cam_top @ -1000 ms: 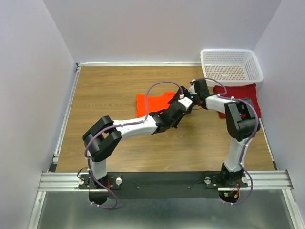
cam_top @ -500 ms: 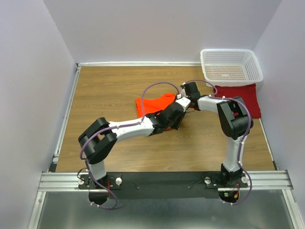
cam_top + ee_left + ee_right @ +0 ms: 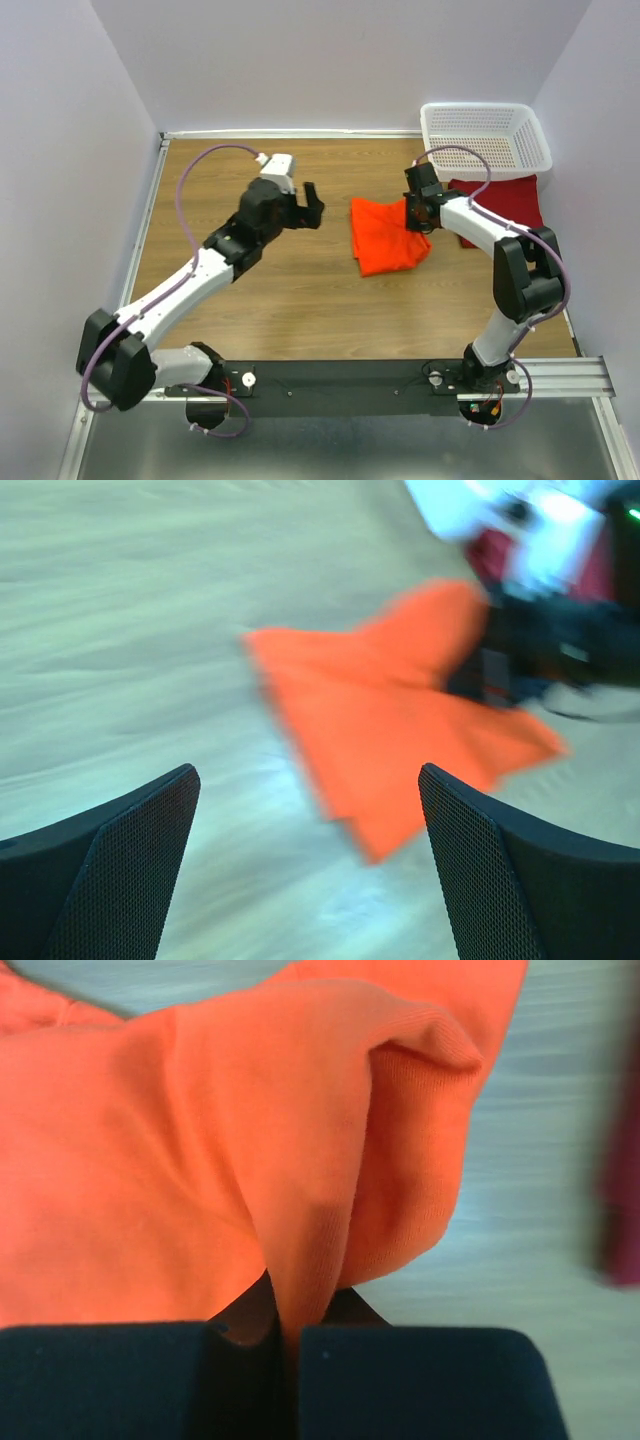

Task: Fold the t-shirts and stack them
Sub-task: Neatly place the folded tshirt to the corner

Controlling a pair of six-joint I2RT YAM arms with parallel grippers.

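Left arm stretches diagonally up from lower left; left gripper (image 3: 300, 212) left of centre, jaws wide apart. Right arm elbow-bent at right; right gripper (image 3: 416, 213) pinches orange t-shirt (image 3: 385, 235).

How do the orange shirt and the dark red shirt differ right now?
The orange shirt lies rumpled mid-table, its edge pinched in the right gripper; the dark red shirt lies flat by the basket, with no gripper on it. Both rest on the wooden table.

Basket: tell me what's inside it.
The basket looks empty, only its mesh floor showing. The maroon shirt lies outside, at its near edge; whether it runs underneath is hidden.
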